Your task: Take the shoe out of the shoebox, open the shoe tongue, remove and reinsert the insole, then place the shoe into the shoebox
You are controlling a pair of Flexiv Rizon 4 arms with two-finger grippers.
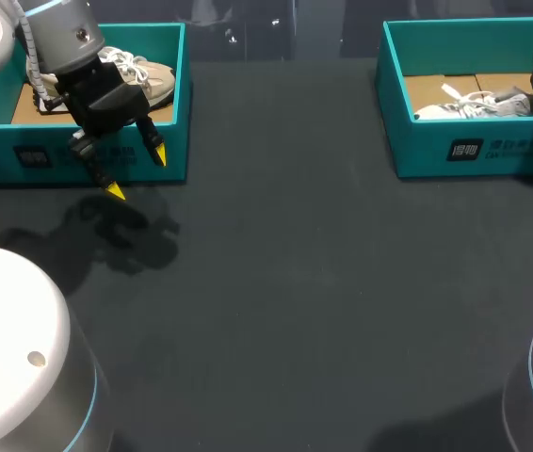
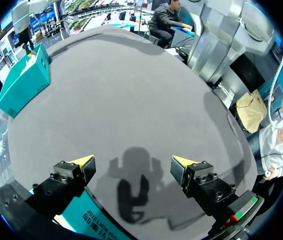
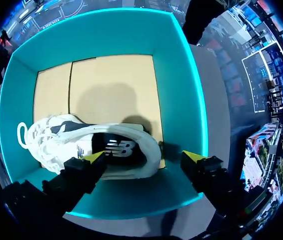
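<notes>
Right gripper [image 3: 144, 157] spread, empty, above shoe [image 3: 94, 147], which lies along front wall of shoebox [image 3: 181, 75] at far-right corner of table [image 1: 295, 282]. Best approach: descend straight, straddle heel collar clear of wall, pinch firmly. Left gripper [image 1: 137, 173] spread, empty, over second shoebox [image 1: 168, 104], far-left corner.

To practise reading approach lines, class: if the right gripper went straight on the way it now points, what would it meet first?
Most likely the white shoe lying in the teal shoebox. The open right gripper points down at its heel end. Depth is unclear, so this is a judgement.
</notes>
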